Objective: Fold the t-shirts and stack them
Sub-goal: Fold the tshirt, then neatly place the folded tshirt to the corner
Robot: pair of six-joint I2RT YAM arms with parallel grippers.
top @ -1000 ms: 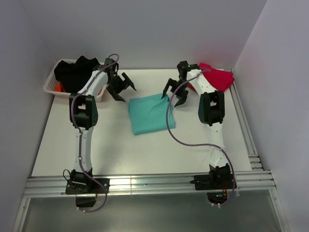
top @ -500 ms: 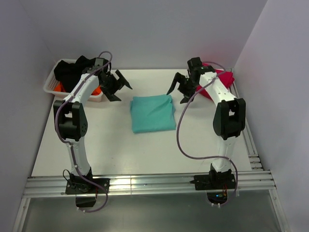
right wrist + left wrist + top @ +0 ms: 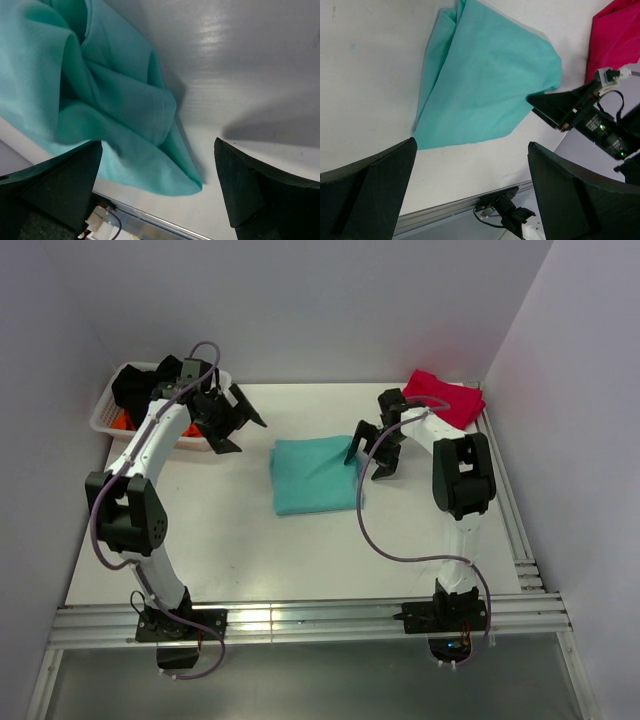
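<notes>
A folded teal-green t-shirt (image 3: 314,475) lies mid-table; it also shows in the left wrist view (image 3: 485,80) and, close up with creased layers, in the right wrist view (image 3: 100,105). A folded crimson-red t-shirt (image 3: 447,397) lies at the back right corner and shows in the left wrist view (image 3: 616,35). My right gripper (image 3: 368,454) is open and empty at the teal shirt's right edge, its fingers either side of the shirt's corner (image 3: 187,182). My left gripper (image 3: 233,420) is open and empty, left of the teal shirt, next to the basket.
A white basket (image 3: 108,418) holding dark and orange clothes stands at the back left. Metal rails (image 3: 300,622) run along the table's near edge and right side. Grey walls close in the back and both sides.
My right gripper has moved toward the front from near the red shirt to the teal shirt's right edge. My left arm has swung further left, its gripper staying near the basket.
</notes>
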